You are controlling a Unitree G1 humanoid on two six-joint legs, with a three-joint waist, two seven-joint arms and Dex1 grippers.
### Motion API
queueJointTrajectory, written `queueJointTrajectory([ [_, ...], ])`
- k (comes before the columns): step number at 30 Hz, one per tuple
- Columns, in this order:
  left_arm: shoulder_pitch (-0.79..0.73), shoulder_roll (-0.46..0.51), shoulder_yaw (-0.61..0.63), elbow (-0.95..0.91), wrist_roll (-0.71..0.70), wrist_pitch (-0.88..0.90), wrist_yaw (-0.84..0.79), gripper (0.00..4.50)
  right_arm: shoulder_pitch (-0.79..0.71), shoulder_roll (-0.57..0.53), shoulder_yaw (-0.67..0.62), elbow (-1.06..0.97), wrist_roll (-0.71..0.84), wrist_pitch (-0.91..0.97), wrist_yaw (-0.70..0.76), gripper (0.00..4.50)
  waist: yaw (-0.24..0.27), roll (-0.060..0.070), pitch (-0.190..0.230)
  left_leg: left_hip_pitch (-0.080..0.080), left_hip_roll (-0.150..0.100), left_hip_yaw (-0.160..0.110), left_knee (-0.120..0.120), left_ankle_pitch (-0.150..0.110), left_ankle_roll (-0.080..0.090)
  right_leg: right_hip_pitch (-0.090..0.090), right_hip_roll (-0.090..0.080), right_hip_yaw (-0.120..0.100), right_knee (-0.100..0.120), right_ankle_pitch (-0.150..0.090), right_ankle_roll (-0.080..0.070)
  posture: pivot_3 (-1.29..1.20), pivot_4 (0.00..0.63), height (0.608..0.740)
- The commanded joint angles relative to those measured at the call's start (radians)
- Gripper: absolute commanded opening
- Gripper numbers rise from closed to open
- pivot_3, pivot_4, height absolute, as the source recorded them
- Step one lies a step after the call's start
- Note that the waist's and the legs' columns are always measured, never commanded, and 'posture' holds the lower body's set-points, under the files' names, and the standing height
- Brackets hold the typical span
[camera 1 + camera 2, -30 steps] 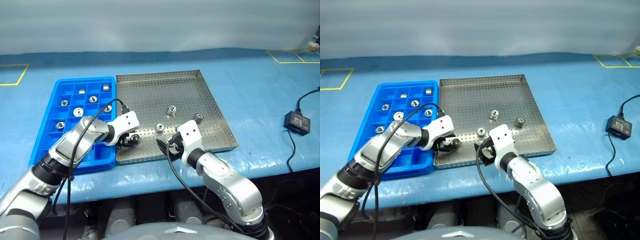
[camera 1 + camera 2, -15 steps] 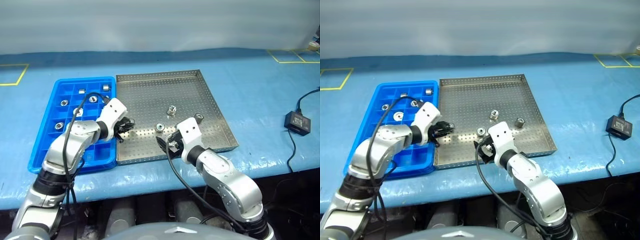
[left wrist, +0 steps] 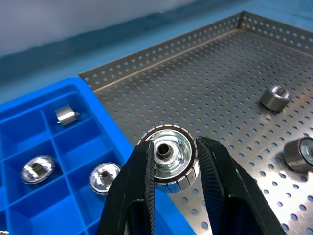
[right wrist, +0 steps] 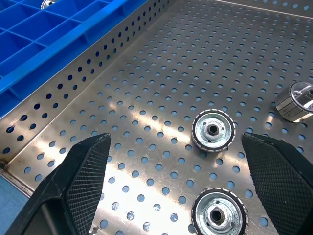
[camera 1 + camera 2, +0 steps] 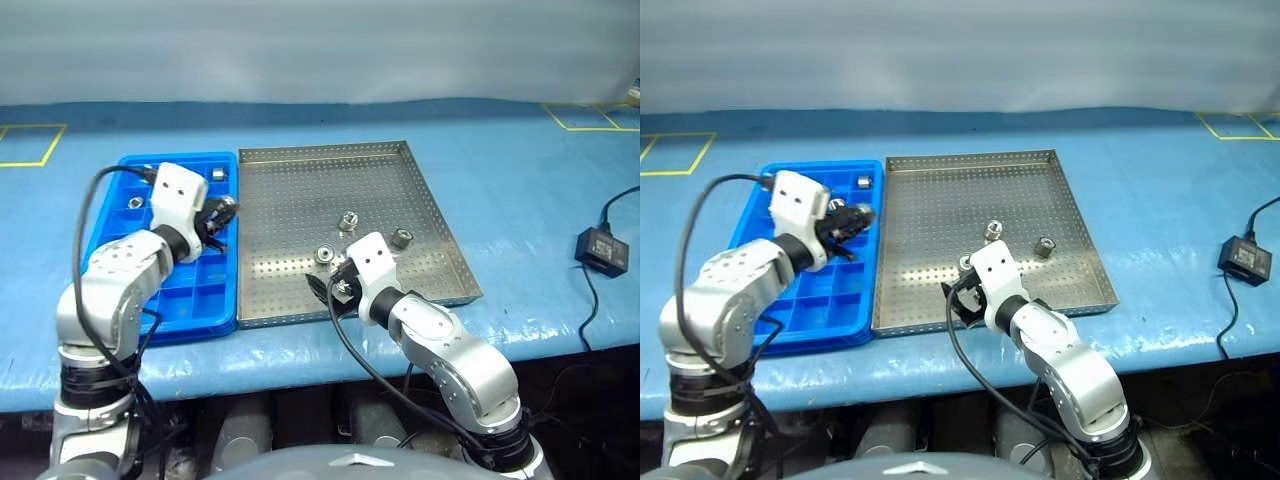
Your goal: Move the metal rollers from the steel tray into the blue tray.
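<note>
Left claw (image 3: pixel 171 159) pinches a roller (image 3: pixel 168 156) by its ribbed sides; small, hard, prob slippery. Right claw (image 4: pixel 171 183) wide open, empty.

The blue tray (image 5: pixel 120 300) lies just left of the steel tray (image 5: pixel 300 180), touching it. Four metal rollers (image 5: pixel 348 221) sit in the steel tray's near half; others rest in the blue tray's far compartments.

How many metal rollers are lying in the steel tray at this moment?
4. One roller sits mid-tray in the steel tray, a second to its right, a third just ahead of the open right gripper, which partly hides a fourth.
</note>
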Motion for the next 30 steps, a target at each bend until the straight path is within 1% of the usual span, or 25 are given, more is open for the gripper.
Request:
queueJointTrajectory([
  [1,0.072,-0.056,0.121,-0.125,0.081,-0.046,0.164,0.98,-0.023,-0.005,0.005,-0.008,0.011,-0.013,0.022,4.50,0.001,0.000,0.000,0.000,0.000,0.000,0.000,0.000,0.000,0.000,0.000,0.000,0.000,0.000,0.000,0.09,0.150,0.740],
  [3,0.131,-0.092,0.148,-0.161,0.126,-0.058,0.235,0.98,-0.034,-0.009,0.010,0.003,0.015,-0.014,0.037,4.50,0.008,0.000,0.000,0.000,0.000,-0.001,0.000,0.000,0.000,0.001,0.000,-0.001,0.000,0.000,0.000,0.12,0.150,0.740],
  [5,0.190,-0.114,0.147,-0.177,0.163,-0.066,0.279,0.98,-0.050,-0.015,0.020,0.017,0.017,-0.017,0.053,4.50,0.017,0.000,0.000,0.001,0.000,-0.001,0.000,0.000,0.000,0.002,0.000,-0.001,0.000,0.000,0.000,0.14,0.150,0.740],
  [11,0.294,-0.154,0.097,-0.187,0.185,-0.082,0.305,0.98,-0.088,-0.022,0.033,0.047,0.023,-0.025,0.082,4.50,0.060,-0.001,-0.001,0.002,0.000,-0.001,0.001,0.000,0.000,0.003,-0.001,-0.002,0.000,0.000,-0.001,0.17,0.150,0.740],
  [13,0.307,-0.172,0.092,-0.180,0.178,-0.080,0.306,0.98,-0.091,-0.024,0.035,0.050,0.023,-0.026,0.086,4.50,0.064,-0.001,-0.001,0.001,-0.001,-0.002,0.001,0.000,0.000,0.003,-0.002,-0.002,-0.001,0.000,-0.001,0.17,0.150,0.740],
  [21,0.309,-0.167,0.062,-0.108,0.158,-0.089,0.266,0.98,-0.071,-0.019,0.031,0.035,0.018,-0.023,0.073,4.50,0.056,-0.001,0.000,0.000,0.000,-0.002,0.001,0.000,0.000,0.002,-0.001,-0.003,-0.001,-0.001,-0.001,0.12,0.150,0.740],
  [23,0.307,-0.164,0.050,-0.095,0.157,-0.077,0.259,1.72,-0.063,-0.020,0.029,0.029,0.018,-0.022,0.066,4.50,0.053,-0.001,0.000,0.000,0.000,-0.002,0.001,0.000,0.000,0.002,-0.001,-0.003,-0.001,-0.001,-0.001,0.11,0.150,0.740],
  [27,0.288,-0.157,0.029,-0.093,0.141,-0.045,0.238,3.02,-0.048,-0.018,0.019,0.016,0.016,-0.017,0.051,4.50,0.050,-0.001,0.000,0.000,0.000,-0.002,0.001,0.000,0.000,0.002,-0.001,-0.003,-0.001,-0.001,-0.001,0.08,0.150,0.740],
  [30,0.230,-0.144,0.008,-0.101,0.120,-0.058,0.217,3.98,-0.031,-0.016,0.007,0.001,0.014,-0.013,0.034,4.50,0.050,-0.001,0.000,0.000,0.000,-0.002,0.001,0.000,0.000,0.002,-0.001,-0.003,-0.001,-0.001,-0.001,0.06,0.150,0.740],
])
